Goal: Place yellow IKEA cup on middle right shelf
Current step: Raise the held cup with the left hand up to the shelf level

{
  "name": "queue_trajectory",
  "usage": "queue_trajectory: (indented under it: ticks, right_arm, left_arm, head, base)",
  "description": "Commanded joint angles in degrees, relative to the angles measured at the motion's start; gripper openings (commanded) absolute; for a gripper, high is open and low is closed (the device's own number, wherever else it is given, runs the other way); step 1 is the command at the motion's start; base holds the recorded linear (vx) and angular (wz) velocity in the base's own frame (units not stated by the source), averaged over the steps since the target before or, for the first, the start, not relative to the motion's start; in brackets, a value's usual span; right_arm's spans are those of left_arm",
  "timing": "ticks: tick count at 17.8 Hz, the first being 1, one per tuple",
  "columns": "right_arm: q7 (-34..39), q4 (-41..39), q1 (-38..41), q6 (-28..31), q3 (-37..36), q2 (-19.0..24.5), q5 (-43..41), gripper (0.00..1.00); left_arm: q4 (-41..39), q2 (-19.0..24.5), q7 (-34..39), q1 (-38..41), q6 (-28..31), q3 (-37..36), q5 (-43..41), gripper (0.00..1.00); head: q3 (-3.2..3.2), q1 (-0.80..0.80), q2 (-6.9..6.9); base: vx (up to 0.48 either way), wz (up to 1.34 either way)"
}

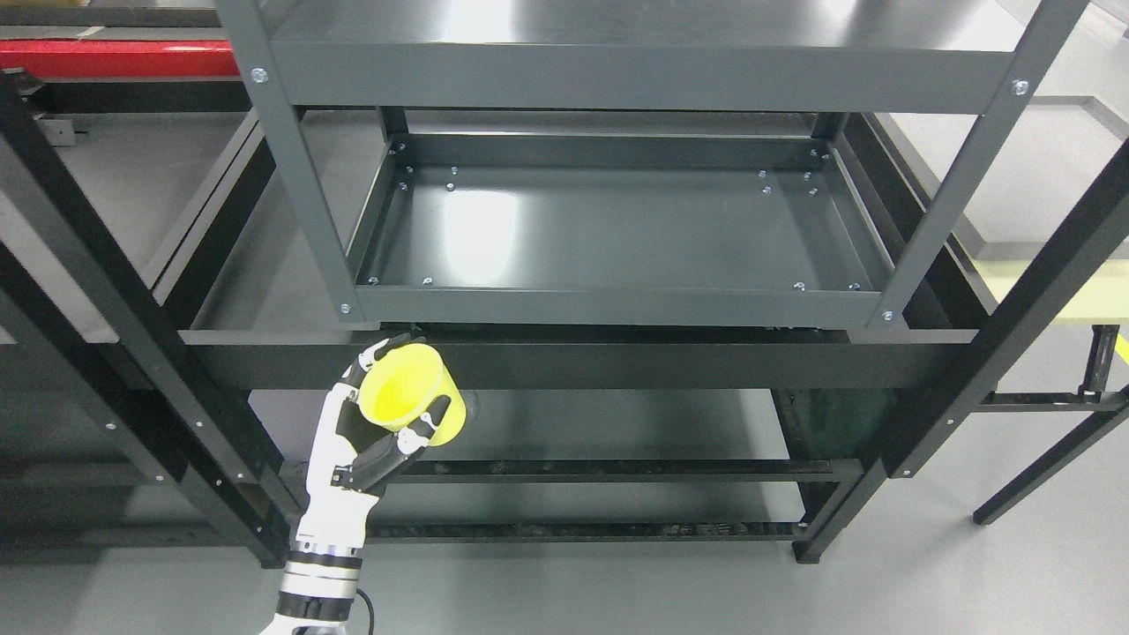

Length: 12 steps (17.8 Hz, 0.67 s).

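The robot's left hand (pixel 375 432) comes up in front of the shelf rack (pixel 582 362), its fingers (pixel 401 445) wrapped tight around the yellow cup (pixel 410 392), mouth tilted toward the camera. The cup sits just below the rack's front crossbar, left of centre, likely carried for a lift. Beyond the crossbar, the middle shelf tray (pixel 609 234) lies bare.

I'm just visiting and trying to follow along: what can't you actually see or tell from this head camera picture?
- Right arm: out of the head view altogether.
- Left robot hand: the yellow cup covers its palm; the arm is cut off by the bottom edge.
- Yellow cup: its base is turned away and hidden behind its own body.
- Shelf rack: the top is cut off by the upper edge, and the lower levels sit in shadow behind the dark front beam.
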Motion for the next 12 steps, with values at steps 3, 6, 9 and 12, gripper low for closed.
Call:
queue_trajectory:
  ticks: [3, 6, 9, 12]
  right_arm:
    - [0.04, 0.01, 0.8, 0.05, 0.97, -1.0, -1.41, 0.99]
    - [0.04, 0.01, 0.8, 0.05, 0.97, -1.0, -1.41, 0.99]
    - [0.04, 0.01, 0.8, 0.05, 0.97, -1.0, -1.41, 0.99]
    - [0.04, 0.01, 0.8, 0.05, 0.97, -1.0, -1.41, 0.99]
  left_arm:
    - [-2.74, 1.0, -0.07, 0.0, -0.18, -4.25, 0.05, 0.02]
    - [-4.32, 1.0, -0.07, 0.0, -1.32, -6.89, 0.05, 0.02]
    - [-6.08, 1.0, -0.07, 0.0, -3.95, -11.01, 0.05, 0.02]
    - [-6.35, 1.0, -1.11, -0.88, -8.34, -12.08, -0.04, 0.02]
  head:
    - [0.0, 0.0, 0.0]
    - [0.0, 0.0, 0.0]
    - [0.0, 0.0, 0.0]
    - [0.0, 0.0, 0.0]
  base:
    - [0.046, -0.07]
    - [0.057, 0.0]
    - [0.049, -0.07]
    - [0.067, -0.19]
